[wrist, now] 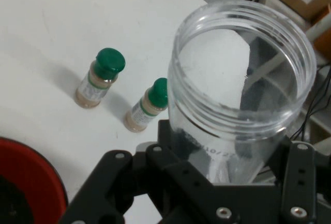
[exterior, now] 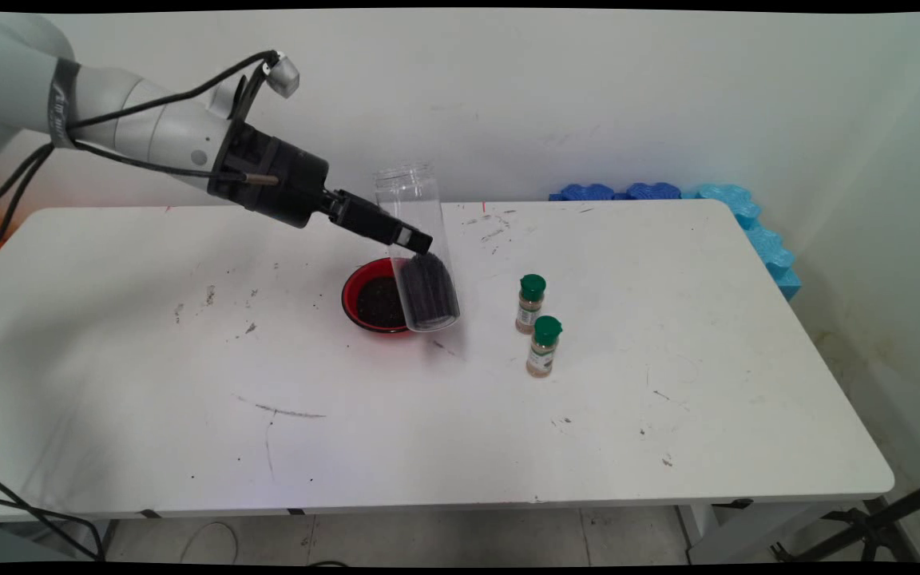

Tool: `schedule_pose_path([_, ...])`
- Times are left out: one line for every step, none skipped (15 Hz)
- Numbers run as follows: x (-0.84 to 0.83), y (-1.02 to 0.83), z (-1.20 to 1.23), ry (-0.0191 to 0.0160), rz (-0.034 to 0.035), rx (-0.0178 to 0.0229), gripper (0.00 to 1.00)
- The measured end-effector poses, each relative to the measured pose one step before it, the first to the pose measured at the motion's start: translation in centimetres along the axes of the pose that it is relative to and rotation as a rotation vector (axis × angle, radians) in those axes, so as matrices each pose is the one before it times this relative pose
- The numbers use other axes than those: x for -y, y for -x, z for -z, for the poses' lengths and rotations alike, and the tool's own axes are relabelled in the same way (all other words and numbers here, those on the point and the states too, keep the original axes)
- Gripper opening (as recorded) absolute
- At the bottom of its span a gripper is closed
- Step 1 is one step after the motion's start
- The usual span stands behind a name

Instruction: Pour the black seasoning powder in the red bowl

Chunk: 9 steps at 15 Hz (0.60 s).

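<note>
My gripper (exterior: 416,239) is shut on a clear plastic jar (exterior: 416,247), held slightly tilted above the table with its open mouth up. Dark grains fill the jar's lower part. Under and behind the jar sits a red bowl (exterior: 354,291) holding dark grains. In the hand view the jar's open threaded mouth (wrist: 243,69) fills the right half, clamped between my black fingers (wrist: 297,182), and the red bowl's rim (wrist: 31,172) shows at the bottom left.
Two small spice bottles with green caps stand right of the bowl, one (exterior: 531,303) behind the other (exterior: 544,346); both bottles (wrist: 99,79) (wrist: 147,106) appear in the hand view. Blue foam pieces (exterior: 747,224) lie along the table's far right edge.
</note>
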Motion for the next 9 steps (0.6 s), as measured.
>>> schedule_pose_path([-0.208, -0.073, 0.085, -0.00096, -0.03989, 0.00183, 0.0])
schedule_pose_path([-0.2, -0.075, 0.097, -0.0013, -0.03694, 0.00032, 0.0])
schedule_pose_path([-0.164, -0.049, 0.046, -0.00016, -0.03702, 0.00119, 0.0])
schedule_pose_path([-0.199, -0.051, 0.047, -0.00012, -0.04698, 0.0011, 0.0])
schedule_pose_path([-0.19, -0.024, 0.04, -0.00111, -0.05049, 0.00049, 0.0])
schedule_pose_path([-0.155, -0.006, 0.041, -0.0011, -0.0436, -0.0006, 0.0])
schedule_pose_path([-0.168, -0.035, 0.026, -0.00139, -0.0495, -0.00094, 0.0])
schedule_pose_path([-0.144, -0.054, -0.001, -0.00139, -0.049, -0.00058, 0.0])
schedule_pose_path([-0.152, -0.008, 0.03, -0.00325, -0.04717, 0.00055, 0.0])
